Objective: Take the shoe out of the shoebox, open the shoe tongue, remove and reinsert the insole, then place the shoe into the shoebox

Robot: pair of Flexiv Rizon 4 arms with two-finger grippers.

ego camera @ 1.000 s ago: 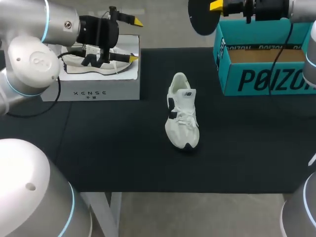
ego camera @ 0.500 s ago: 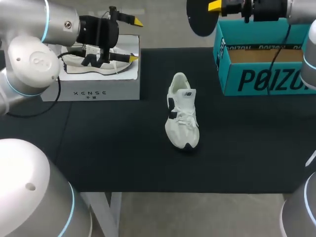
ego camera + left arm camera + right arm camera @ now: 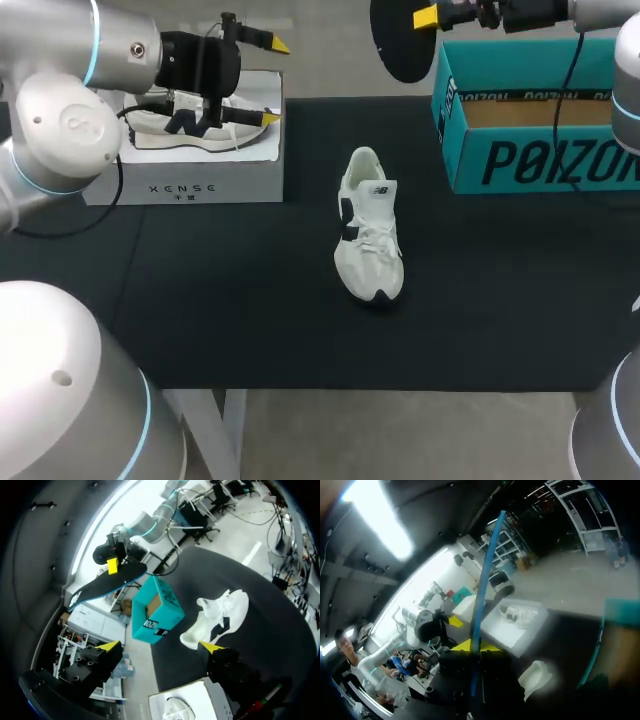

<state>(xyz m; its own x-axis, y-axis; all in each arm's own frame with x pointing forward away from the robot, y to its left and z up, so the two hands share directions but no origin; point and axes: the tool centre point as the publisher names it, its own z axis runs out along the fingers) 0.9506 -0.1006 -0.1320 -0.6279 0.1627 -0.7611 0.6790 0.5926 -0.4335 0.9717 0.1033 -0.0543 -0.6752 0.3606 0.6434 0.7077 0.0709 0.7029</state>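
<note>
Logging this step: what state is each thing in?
Shoe: upright on the table, apart from both boxes.
Insole: out of the shoe, held in the air.
Right gripper: shut on insole.
White box: open, another shoe inside.
Left gripper: open, over white box.
Teal box: open.

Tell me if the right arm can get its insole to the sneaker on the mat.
Probably yes: the right pincer holds the insole high, the sneaker lies alone on open mat, and the left pincer hangs off over the white shoebox.
</note>
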